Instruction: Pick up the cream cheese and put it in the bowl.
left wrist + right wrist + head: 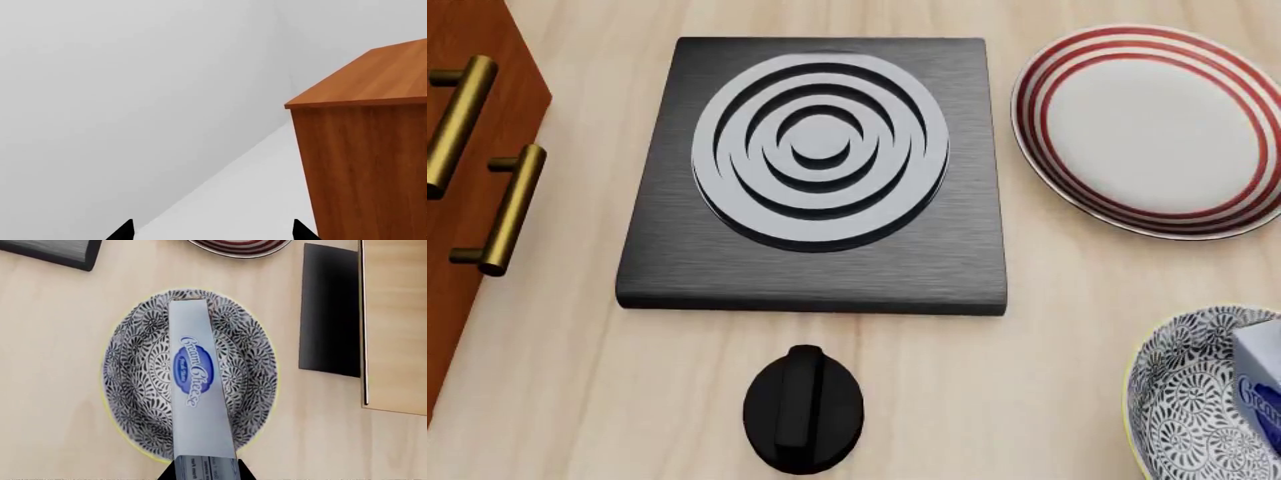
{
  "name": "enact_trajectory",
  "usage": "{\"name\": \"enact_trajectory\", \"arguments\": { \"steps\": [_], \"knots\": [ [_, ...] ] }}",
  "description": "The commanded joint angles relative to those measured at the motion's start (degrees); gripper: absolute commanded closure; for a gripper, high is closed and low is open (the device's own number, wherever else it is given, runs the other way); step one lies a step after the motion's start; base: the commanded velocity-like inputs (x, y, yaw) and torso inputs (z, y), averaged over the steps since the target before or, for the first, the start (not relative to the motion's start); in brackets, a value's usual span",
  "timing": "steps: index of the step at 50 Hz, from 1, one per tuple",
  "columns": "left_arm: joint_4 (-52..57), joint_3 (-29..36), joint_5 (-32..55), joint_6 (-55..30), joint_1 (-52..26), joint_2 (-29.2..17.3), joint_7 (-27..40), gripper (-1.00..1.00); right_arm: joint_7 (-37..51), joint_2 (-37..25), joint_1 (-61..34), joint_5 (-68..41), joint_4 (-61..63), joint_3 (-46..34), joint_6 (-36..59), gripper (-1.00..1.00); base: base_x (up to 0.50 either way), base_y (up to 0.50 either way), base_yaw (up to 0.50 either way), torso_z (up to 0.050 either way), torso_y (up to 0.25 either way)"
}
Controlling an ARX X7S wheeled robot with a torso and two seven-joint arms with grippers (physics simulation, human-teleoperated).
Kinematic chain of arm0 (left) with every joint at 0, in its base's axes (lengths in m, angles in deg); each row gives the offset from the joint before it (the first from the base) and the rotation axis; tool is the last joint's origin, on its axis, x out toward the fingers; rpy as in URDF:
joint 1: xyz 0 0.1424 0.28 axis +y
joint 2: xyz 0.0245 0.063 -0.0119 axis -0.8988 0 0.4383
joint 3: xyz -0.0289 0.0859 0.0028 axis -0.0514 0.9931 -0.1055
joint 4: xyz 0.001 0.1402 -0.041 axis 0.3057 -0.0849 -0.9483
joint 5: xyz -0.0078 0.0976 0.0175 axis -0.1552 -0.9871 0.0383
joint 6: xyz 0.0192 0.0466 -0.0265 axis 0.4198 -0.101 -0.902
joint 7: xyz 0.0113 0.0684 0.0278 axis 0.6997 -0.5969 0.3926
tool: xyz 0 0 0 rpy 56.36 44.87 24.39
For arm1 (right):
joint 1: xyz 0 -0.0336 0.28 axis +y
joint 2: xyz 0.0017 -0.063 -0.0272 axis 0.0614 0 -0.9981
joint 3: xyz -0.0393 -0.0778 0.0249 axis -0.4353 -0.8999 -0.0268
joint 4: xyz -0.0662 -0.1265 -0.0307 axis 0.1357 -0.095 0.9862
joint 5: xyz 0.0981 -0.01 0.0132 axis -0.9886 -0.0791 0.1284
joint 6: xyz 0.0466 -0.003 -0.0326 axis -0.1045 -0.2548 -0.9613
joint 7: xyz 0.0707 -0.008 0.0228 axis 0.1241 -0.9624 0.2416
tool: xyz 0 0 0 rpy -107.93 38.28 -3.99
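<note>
**Cream cheese held over the bowl**

My right gripper [203, 471], bottom centre of its wrist frame, clamps the cream cheese [197, 385] above the bowl [133, 385] on the desk [47, 340]. My left gripper [212, 232] is spread, empty.

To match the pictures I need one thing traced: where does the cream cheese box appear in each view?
Head view: only a corner of the cream cheese shows at the right edge, inside the bowl.
Right wrist view: the box fills the middle, over the bowl, its near end between the right gripper's fingers.
Left wrist view: not in it.
Shared landmark: the red-ringed plate.
</note>
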Motion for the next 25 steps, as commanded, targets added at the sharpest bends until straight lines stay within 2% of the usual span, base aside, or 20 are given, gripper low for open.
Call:
{"name": "enact_trajectory", "arguments": {
  "steps": [1,4,6,8,10,11,13,17,18,25],
  "knots": [
    [0.34,-0.43,0.65,-0.52,-0.07,-0.01,0.36,-1.0,-2.28,0.0,-1.86,4.45,0.27,-1.53,-2.79,1.0,0.0,0.0,0.0,0.0,0.0],
    [0.22,-0.35,0.45,-0.4,-0.15,-0.02,0.25,-1.0,-2.88,0.0,-1.47,5.17,0.08,-1.78,-3.08,1.0,0.0,0.0,0.0,0.0,0.003],
    [0.06,-0.08,-0.06,-0.31,-0.18,-0.08,0.21,-1.0,-2.57,0.0,-2.81,3.81,-1.11,-0.36,0.01,1.0,0.0,0.0,0.0,0.0,0.0],
    [-0.02,-0.46,0.49,-0.48,-0.07,-0.2,0.07,-1.0,-3.5,0.0,-0.5,6.47,-0.04,-2.58,-4.08,1.0,0.0,0.0,0.0,0.0,0.0],
    [0.1,-0.5,0.48,-0.67,0.02,-0.35,0.21,-1.0,-3.65,0.0,-0.3,6.48,0.1,-2.7,-4.58,1.0,0.0,0.0,0.0,0.0,0.0],
    [0.17,-0.51,0.55,-0.75,0.01,-0.35,0.28,-1.0,-3.18,0.0,-1.76,4.72,-0.65,-1.19,-1.66,1.0,0.0,0.0,0.0,0.0,0.0],
    [0.39,-0.59,0.73,-0.92,0.05,-0.25,0.41,-1.0,-4.04,0.0,0.28,7.05,0.05,-3.14,-5.32,1.0,0.0,0.0,0.0,0.0,0.0],
    [0.49,-0.58,0.67,-1.08,0.04,-0.4,0.57,-1.0,-4.45,0.0,1.06,7.79,0.26,-3.76,-6.27,1.0,0.0,0.0,0.0,0.0,0.0],
    [0.38,-0.52,0.52,-1.04,0.04,-0.45,0.5,-1.0,-3.98,0.0,-0.22,6.28,-0.43,-2.43,-3.79,1.0,0.0,0.0,0.0,0.0,0.0],
    [-0.15,0.2,-0.64,-0.28,-0.29,-0.06,-0.09,-1.0,-5.05,0.0,2.34,9.09,0.62,-4.71,-7.61,1.0,0.0,0.0,0.0,0.001,0.0]
  ]
}}
